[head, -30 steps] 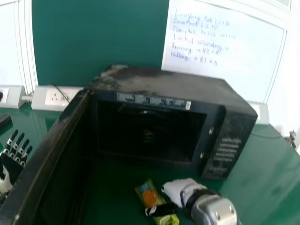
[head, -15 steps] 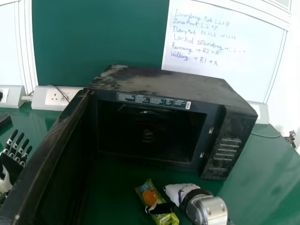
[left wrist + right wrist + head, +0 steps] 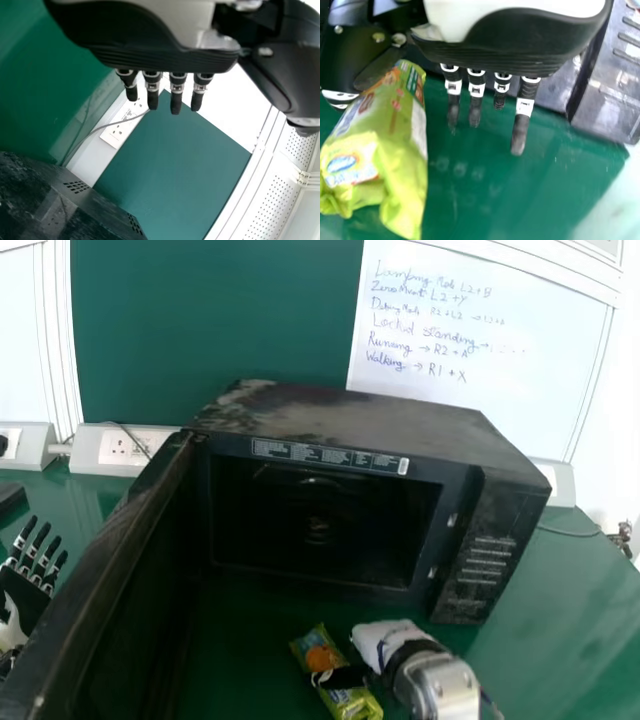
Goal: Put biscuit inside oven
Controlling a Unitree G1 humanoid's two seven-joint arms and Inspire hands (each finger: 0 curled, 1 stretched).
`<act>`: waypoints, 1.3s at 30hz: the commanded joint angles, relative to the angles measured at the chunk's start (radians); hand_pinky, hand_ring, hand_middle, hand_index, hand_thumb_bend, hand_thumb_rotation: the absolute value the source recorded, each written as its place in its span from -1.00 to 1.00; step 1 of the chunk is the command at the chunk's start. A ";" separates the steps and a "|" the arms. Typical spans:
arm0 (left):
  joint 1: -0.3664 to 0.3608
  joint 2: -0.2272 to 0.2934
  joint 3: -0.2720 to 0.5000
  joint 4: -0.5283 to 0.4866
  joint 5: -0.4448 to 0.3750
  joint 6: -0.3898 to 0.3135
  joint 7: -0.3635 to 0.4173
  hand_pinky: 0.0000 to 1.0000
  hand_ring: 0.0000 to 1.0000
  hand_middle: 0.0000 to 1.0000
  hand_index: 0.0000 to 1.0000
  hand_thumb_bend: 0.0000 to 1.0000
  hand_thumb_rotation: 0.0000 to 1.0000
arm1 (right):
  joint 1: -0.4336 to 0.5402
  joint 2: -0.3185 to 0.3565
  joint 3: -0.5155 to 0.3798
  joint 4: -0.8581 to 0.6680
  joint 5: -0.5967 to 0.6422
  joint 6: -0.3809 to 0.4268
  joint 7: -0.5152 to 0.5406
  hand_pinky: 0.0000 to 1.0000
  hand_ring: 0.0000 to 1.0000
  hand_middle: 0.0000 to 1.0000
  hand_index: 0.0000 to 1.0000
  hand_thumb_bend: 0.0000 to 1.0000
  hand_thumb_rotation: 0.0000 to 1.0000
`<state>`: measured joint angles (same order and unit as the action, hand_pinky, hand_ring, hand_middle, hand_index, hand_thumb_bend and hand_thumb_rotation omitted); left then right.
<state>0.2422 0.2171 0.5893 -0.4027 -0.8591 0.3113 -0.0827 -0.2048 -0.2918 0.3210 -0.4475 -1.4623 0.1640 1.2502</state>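
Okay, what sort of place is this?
Likely a lab or workshop: handwritten whiteboard notes listing modes like walking and running, wall sockets, and a worn microwave on a green table.

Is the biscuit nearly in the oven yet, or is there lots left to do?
Done: the microwave oven's door is open. Happening now: the right robot hand is at the green biscuit packet, its thumb across it, but its fingers look straight, so I can't tell if it has a firm hold. Left to do: the packet is outside, in front of the opening, so it must go in.
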 commanded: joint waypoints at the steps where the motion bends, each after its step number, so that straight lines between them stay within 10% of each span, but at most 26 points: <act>1: -0.002 0.001 -0.005 -0.015 -0.001 0.004 0.003 0.70 0.81 0.86 0.92 0.64 -0.09 | 0.012 -0.022 0.023 0.060 0.056 -0.023 0.055 -0.01 0.24 0.30 0.49 1.00 0.44; 9: -0.001 -0.002 -0.004 -0.017 -0.005 0.001 0.002 0.69 0.81 0.85 0.92 0.65 -0.13 | 0.019 -0.025 0.048 0.082 0.071 0.004 0.027 -0.44 -0.21 -0.03 0.40 1.00 0.29; 19: -0.004 -0.003 -0.008 -0.015 0.001 -0.001 0.002 0.68 0.80 0.85 0.91 0.65 -0.12 | 0.023 -0.042 0.099 0.101 0.053 -0.005 0.008 0.10 0.29 0.31 0.35 1.00 0.29; 33: -0.006 -0.004 -0.018 -0.029 0.001 0.003 0.019 0.68 0.80 0.85 0.91 0.68 -0.13 | 0.040 -0.052 0.163 0.081 0.057 -0.027 -0.004 -0.45 -0.16 0.04 0.30 1.00 0.19; 39: -0.009 -0.003 -0.020 -0.029 -0.001 0.002 0.017 0.68 0.80 0.85 0.91 0.69 -0.14 | 0.041 -0.042 0.176 0.091 0.037 -0.020 0.002 -0.26 0.03 0.17 0.35 1.00 0.17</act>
<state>0.2466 0.2143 0.5776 -0.4235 -0.8571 0.3110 -0.0683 -0.2329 -0.3457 0.4432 -0.4132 -1.4657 0.1574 1.1846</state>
